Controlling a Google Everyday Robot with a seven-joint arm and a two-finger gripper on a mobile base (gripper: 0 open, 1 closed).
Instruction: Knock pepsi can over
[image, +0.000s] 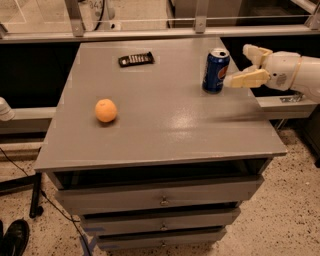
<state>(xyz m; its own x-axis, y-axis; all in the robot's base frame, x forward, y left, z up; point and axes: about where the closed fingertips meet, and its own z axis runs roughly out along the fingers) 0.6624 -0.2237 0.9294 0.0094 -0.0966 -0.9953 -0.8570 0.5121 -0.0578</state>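
The pepsi can (216, 70), dark blue with a silver top, stands upright near the right rear of the grey table top (165, 130). My gripper (236, 65) comes in from the right edge of the view, at can height. It is open and empty. The lower finger (245, 80) has its tip just right of the can's lower side, very close to it or just touching. The upper finger (256, 52) is farther back to the right, clear of the can.
An orange fruit (106, 110) lies on the left part of the table. A black remote-like device (136, 59) lies near the rear edge. Drawers (162, 200) are below the top. A glass rail runs behind, and a ledge (282, 106) sits under my arm.
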